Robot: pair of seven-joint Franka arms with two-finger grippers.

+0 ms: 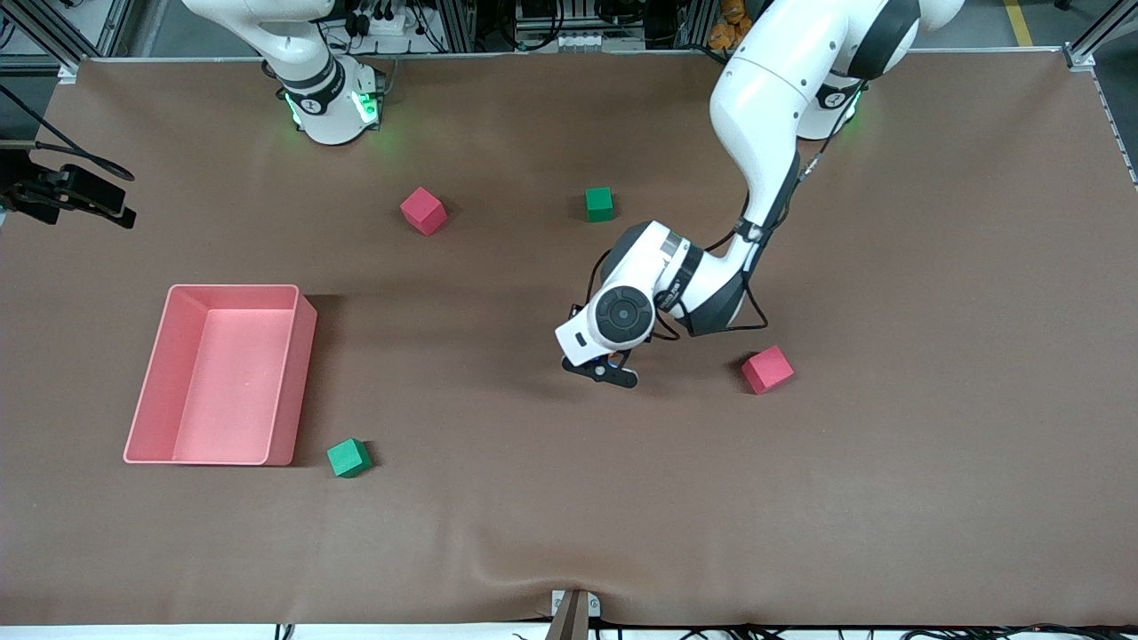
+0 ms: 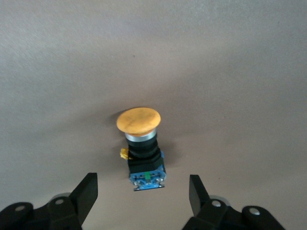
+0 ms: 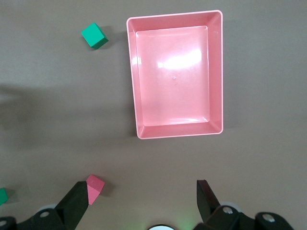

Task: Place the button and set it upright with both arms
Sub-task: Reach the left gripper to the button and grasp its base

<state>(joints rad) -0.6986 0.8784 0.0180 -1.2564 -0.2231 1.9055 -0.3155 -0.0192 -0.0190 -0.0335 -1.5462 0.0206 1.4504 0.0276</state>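
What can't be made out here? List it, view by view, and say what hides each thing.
- Front view: the button is hidden under the left arm's wrist; only part of the left gripper shows.
- Front view: the right gripper is cut off by the left edge.
- Left wrist view: the button lies between the open fingers; contact cannot be judged.
- Right wrist view: the right gripper shows only its fingers; the pink tray looks empty.

a pink bin (image 1: pixel 284 373), two pink cubes (image 1: pixel 423 211) and two green cubes (image 1: pixel 599 204) on the brown table (image 1: pixel 933 444).
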